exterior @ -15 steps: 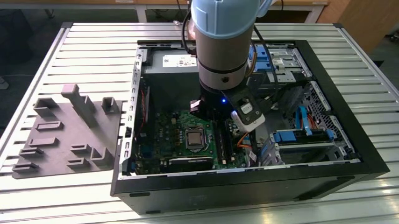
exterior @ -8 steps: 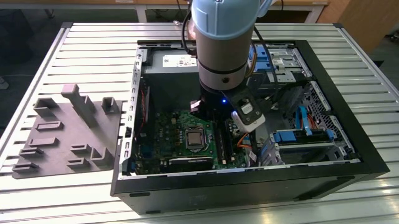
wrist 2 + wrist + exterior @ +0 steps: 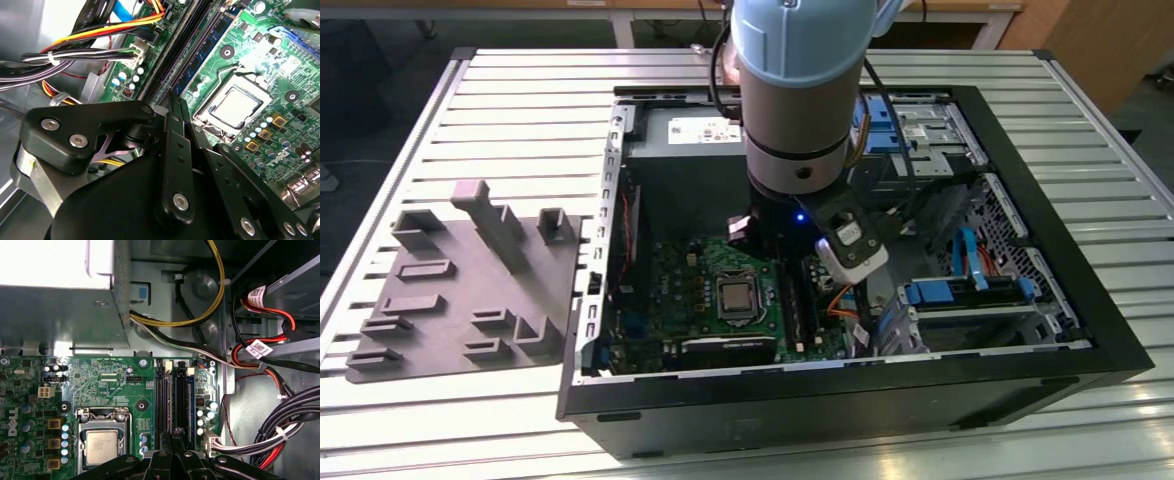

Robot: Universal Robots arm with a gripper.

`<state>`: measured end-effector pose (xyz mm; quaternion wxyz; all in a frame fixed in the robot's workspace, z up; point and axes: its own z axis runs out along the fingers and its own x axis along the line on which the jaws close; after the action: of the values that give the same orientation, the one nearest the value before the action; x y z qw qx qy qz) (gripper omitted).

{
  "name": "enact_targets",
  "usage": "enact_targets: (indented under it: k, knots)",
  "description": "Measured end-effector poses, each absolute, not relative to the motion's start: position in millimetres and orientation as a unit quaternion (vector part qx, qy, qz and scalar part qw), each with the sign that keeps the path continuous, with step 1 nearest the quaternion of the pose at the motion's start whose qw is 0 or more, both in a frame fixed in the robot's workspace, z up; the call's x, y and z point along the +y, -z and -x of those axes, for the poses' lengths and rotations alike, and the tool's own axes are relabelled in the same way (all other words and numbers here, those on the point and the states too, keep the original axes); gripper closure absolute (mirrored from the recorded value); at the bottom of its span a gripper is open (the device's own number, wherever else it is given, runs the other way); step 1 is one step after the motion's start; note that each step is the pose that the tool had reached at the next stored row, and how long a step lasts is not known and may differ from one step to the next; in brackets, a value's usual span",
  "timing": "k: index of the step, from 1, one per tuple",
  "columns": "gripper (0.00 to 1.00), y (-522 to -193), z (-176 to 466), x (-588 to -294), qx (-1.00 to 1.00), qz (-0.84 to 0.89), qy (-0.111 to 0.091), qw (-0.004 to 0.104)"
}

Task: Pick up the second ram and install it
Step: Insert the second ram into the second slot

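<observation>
My gripper [image 3: 175, 432] is down inside the open computer case [image 3: 1067, 300], over one end of the long black memory slots [image 3: 163, 400] beside the processor socket [image 3: 102, 445]. In both wrist views its black fingers [image 3: 175, 130] are pressed together, with nothing showing between them. The second ram [image 3: 190, 400], a dark stick with a blue-green board edge, stands upright in a slot just beyond the fingertips. In the second wrist view the ram [image 3: 212, 47] runs alongside the empty black slots.
Bundled cables [image 3: 280, 425] and a yellow wire [image 3: 210, 300] lie close beside the slots. A metal power supply box [image 3: 60, 305] sits behind the board. Blue drive brackets [image 3: 947, 292] stand at the exterior view's right. A grey tray of blocks [image 3: 454, 290] lies outside the case.
</observation>
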<state>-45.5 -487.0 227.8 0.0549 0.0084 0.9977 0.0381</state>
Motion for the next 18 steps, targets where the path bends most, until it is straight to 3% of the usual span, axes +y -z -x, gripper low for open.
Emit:
enact_targets:
  k: [18]
  knots:
    - [0.88, -225.3, 45.5, -487.0, 0.998, -0.008, -0.038, 0.055]
